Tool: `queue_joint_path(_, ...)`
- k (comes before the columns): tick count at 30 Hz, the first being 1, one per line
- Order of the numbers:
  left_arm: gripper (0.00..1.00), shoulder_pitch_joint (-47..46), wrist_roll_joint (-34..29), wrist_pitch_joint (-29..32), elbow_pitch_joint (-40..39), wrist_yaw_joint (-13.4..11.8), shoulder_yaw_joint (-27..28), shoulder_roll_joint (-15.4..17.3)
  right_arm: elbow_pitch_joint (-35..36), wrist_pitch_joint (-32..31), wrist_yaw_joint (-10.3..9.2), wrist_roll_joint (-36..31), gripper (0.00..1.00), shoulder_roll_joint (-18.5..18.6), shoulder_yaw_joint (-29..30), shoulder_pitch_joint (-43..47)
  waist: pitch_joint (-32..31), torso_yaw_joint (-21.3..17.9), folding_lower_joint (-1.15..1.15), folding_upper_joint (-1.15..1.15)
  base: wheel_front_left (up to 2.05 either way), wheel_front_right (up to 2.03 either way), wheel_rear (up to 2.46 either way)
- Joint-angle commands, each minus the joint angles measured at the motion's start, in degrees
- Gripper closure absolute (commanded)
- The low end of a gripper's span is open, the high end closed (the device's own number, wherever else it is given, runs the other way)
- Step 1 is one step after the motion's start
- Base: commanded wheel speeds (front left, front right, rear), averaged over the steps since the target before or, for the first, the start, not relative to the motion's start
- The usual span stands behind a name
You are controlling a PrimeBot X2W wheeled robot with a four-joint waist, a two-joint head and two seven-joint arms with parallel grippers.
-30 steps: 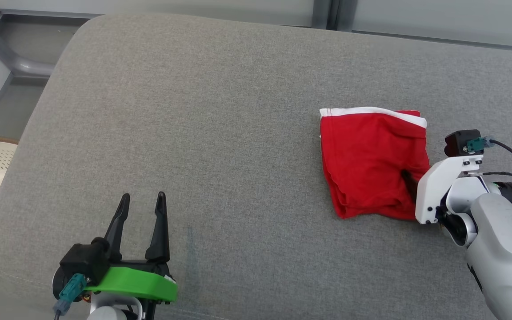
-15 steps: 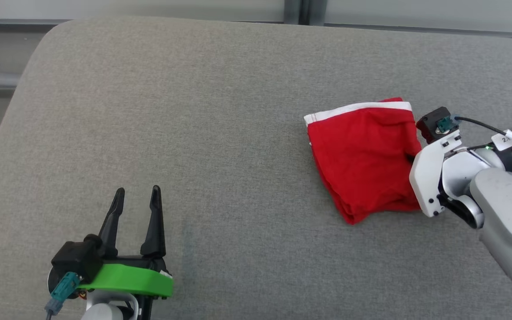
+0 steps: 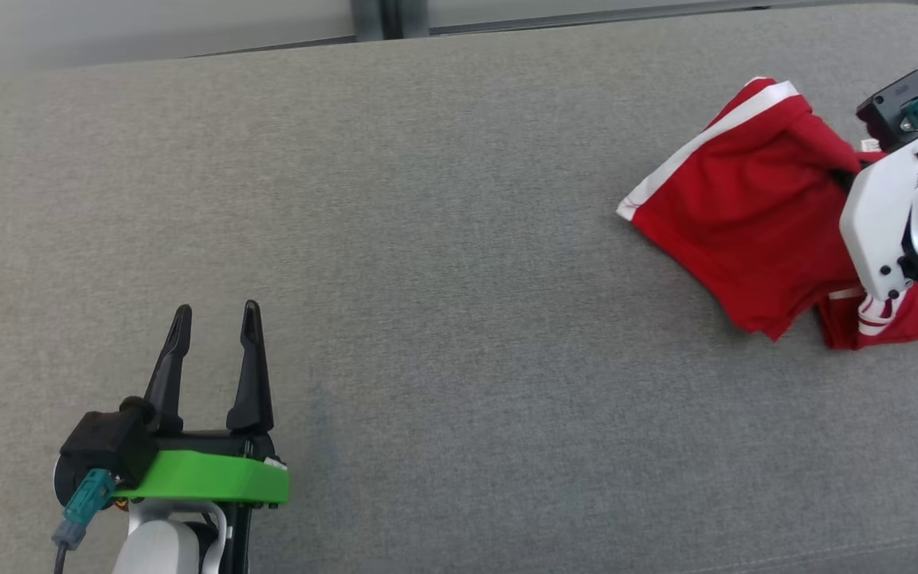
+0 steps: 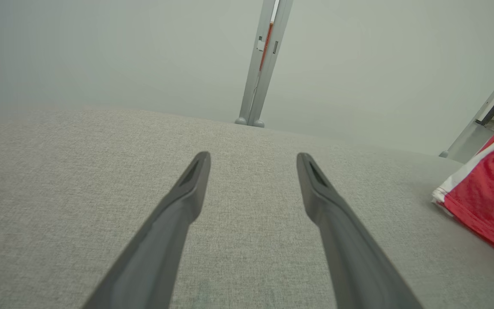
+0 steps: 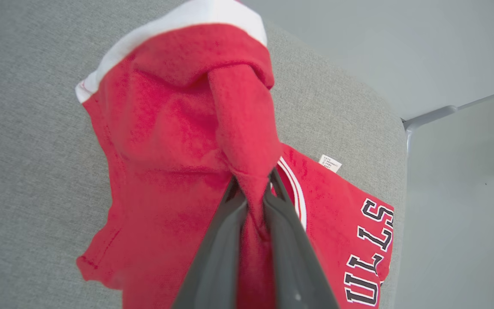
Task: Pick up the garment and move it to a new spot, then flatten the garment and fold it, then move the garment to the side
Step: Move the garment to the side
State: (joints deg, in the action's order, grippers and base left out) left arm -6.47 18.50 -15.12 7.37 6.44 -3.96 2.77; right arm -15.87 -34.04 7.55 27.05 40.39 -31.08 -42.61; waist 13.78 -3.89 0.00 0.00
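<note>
grey cushion (image 3: 427,239); red garment (image 5: 165,128) within right pincer (image 5: 253,183)

Soft red cloth for the garment (image 3: 746,223), with a smooth white band (image 3: 706,139). Rough grey woven cloth over the cushion (image 3: 427,239). Dull black plastic fingers (image 4: 178,214) on the left hand (image 3: 216,307).

Broad grey woven cushion (image 3: 427,239) underneath everything, flat, rounded at its far right corner. Behind it, a pale grey-green wall (image 4: 101,51), split by an upright grey metal post (image 4: 260,64) with a thin red strip in its groove. Another metal bar (image 4: 465,135), slanted, off to the right. Near the cushion's right edge, a red jersey (image 5: 337,214) lying flat, black white-edged letters reading "ULLS", a small white label (image 5: 329,163) at its edge.
</note>
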Motion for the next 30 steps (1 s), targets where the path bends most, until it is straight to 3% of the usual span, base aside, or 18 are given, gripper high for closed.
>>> queue_joint_path(1, 0.00, -1.2, -0.6, 0.0, -0.3, 0.3, 0.3, 0.2, 0.1, 0.4, -0.12, -0.5, 1.00, 0.5, 1.3, -0.3, 2.9, -5.1, 0.00, 0.00, 0.00, 0.00, 0.00)
queue_joint_path(9, 0.00, -3.3, -3.8, 0.0, -0.3, 1.0, -0.1, 0.2, -4.4, 4.5, -0.13, -4.6, 1.00, 1.4, 8.2, 1.3, 6.4, -7.3, 0.00, 0.00, 0.00, 0.00, 0.00)
queue_joint_path(26, 0.00, -5.9, -5.5, 0.0, -1.6, 1.1, -2.7, 1.3, -17.9, 15.1, -0.13, -17.6, 1.00, 2.1, 19.3, 4.5, 11.9, -1.0, 0.00, 0.00, 0.00, 0.00, 0.00)
queue_joint_path(27, 0.00, -5.8, -5.5, 0.0, -1.6, 1.1, -2.8, 1.3, -18.6, 15.6, -0.13, -18.4, 0.16, 1.7, 20.5, 4.5, 11.9, -0.8, 0.00, 0.00, 0.00, 0.00, 0.00)
queue_joint_path(28, 0.00, -5.7, -5.5, 0.0, -1.7, 1.1, -2.8, 1.2, -19.3, 15.8, -0.13, -19.5, 0.00, 1.4, 21.5, 4.7, 11.7, -0.7, 0.00, 0.00, 0.00, 0.00, 0.00)
queue_joint_path(30, 0.00, -5.6, -5.5, 0.0, -1.6, 1.1, -2.7, 1.2, -20.3, 15.9, -0.13, -20.8, 0.00, 0.3, 23.4, 5.0, 11.2, -0.6, 0.00, 0.00, 0.00, 0.00, 0.00)
